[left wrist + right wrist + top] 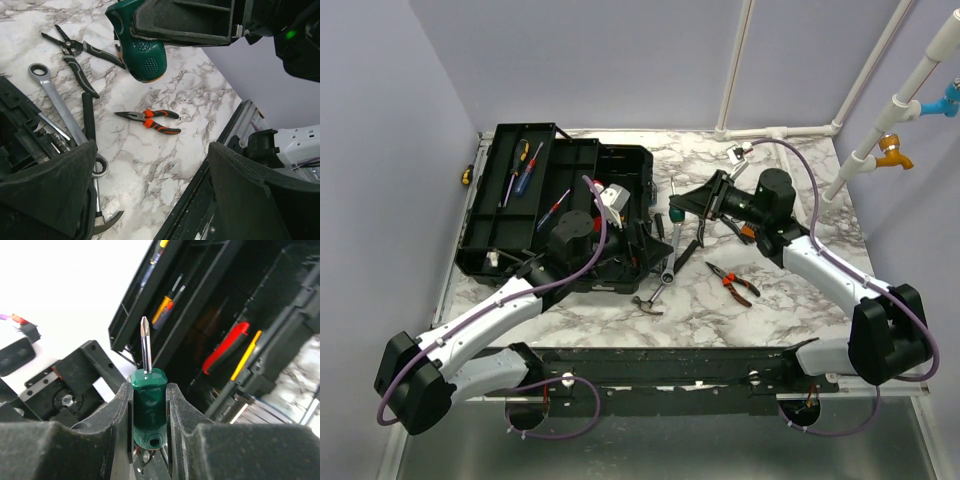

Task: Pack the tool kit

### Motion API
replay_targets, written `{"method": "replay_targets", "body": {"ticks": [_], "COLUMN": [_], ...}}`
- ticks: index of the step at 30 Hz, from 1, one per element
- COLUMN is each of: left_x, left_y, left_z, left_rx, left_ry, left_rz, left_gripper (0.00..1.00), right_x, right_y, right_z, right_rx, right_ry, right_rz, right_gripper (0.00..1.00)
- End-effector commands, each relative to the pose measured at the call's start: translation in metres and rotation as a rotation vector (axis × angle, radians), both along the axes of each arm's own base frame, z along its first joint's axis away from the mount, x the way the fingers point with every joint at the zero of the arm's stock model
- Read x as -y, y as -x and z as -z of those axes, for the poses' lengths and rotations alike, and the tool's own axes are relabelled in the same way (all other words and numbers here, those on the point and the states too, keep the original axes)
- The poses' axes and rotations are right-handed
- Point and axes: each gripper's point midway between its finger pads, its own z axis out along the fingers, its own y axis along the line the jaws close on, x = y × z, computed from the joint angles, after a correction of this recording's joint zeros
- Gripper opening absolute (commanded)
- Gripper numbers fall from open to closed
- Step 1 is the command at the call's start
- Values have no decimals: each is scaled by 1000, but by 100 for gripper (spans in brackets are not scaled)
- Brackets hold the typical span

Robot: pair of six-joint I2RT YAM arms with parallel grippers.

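Observation:
The black tool case (520, 205) lies open at the left of the table, with several screwdrivers in its lid. My right gripper (692, 205) is shut on a stubby green screwdriver (148, 405), shaft pointing up. The green handle also shows in the left wrist view (142, 55). My left gripper (152, 195) is open and empty, hovering over the case's right edge (620, 215). Loose on the marble are orange pliers (150, 120), a silver wrench (55, 100), black pliers (80, 47) and a hammer (107, 222).
The orange pliers (732, 283), wrench (678, 258) and hammer (648, 302) lie between the two arms. A red-handled tool (225, 347) sits in the case. White pipes (880, 130) stand at the back right. A black rail (670, 365) runs along the near edge.

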Motion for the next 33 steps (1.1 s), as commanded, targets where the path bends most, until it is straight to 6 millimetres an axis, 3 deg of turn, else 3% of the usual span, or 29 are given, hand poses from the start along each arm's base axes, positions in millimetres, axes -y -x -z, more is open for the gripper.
{"method": "replay_targets", "body": {"ticks": [1,4,7,11,17,18,19,21,22,26,30,33], "left_x": [17,22,13,-30,-103,-110,-115,-122,-124,-128,-124,-118], "left_y": [0,-5,-9,-14,-2,3,6,13,16,20,22,22], "left_z": [-32,-37,-40,-40,-48,-51,-54,-55,-56,-51,-45,-37], "left_rx": [9,1,6,50,127,143,160,185,195,200,178,150], "left_ry": [98,97,84,29,-24,-4,20,64,83,72,25,-7], "left_rz": [52,52,-4,-196,-430,-446,-455,-461,-464,-460,-426,-400], "left_gripper": [93,91,91,95,98,98,98,98,98,98,98,98], "right_x": [-15,-25,-30,-40,-97,-106,-114,-127,-130,-110,-70,-32], "right_y": [20,24,15,-17,-34,-37,-38,-41,-43,-51,-44,-30], "right_z": [-44,-45,-36,-8,28,33,37,42,43,40,42,56], "right_rx": [81,83,61,1,-38,-43,-44,-50,-50,-30,-5,-28], "right_ry": [-120,-118,-92,9,107,116,123,137,147,223,353,460], "right_rz": [-72,-78,-28,103,91,83,72,54,53,158,274,361], "right_gripper": [1,1,1,1,2,7,18,58,69,73,73,72]}}
